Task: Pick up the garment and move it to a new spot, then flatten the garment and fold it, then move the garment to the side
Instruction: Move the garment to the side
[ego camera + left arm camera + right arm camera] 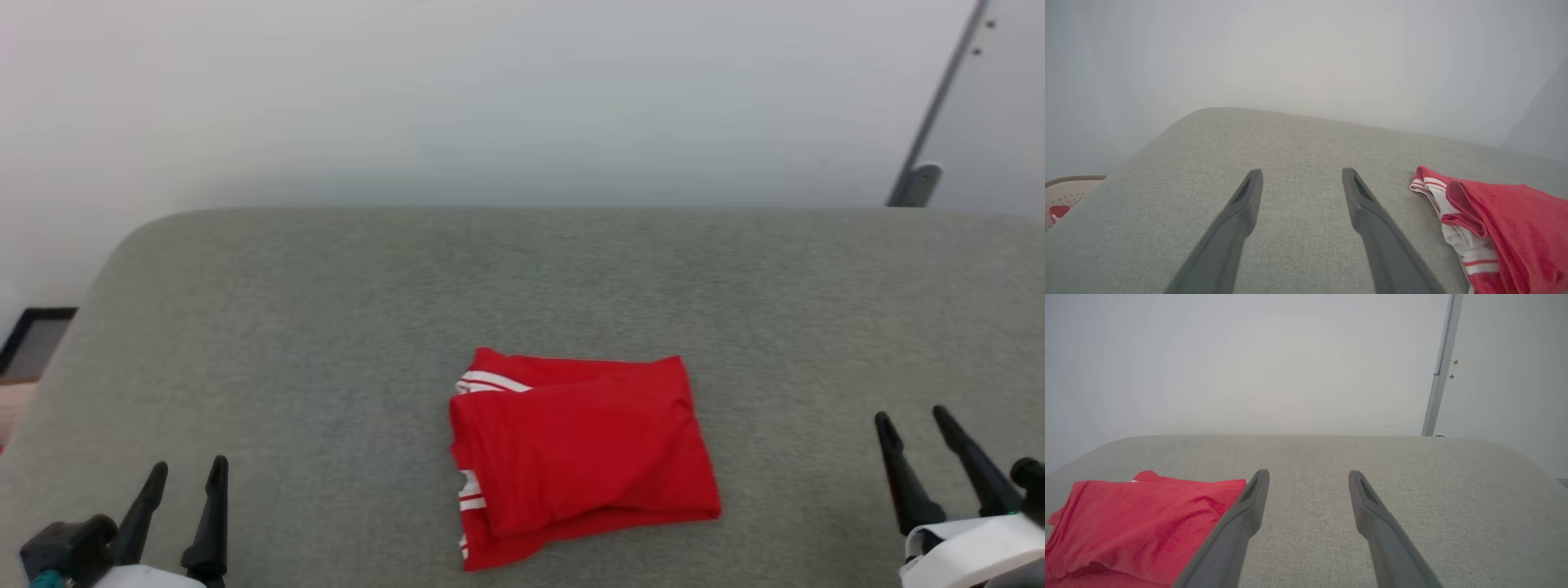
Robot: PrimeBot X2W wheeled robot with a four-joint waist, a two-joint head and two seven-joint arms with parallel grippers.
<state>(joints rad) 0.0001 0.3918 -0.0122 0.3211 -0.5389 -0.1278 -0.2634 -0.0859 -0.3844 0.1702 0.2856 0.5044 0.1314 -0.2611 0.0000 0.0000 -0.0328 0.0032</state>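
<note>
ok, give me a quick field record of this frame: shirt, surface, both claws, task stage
shirt: red with white striped trim at its left edge, folded into a rough rectangle, lying flat
surface: grey fabric, rounded corners; the shirt lies near its middle front
left claw: open, empty, left of the shirt, not touching it
right claw: open, empty, right of the shirt, not touching it
background: pale wall, grey pole at upper right
stage: fold looks done; move to the side likely still pending

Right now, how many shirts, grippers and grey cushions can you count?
shirt: 1
grippers: 2 (left gripper, right gripper), both open
grey cushion: 1
Total: 4
</note>
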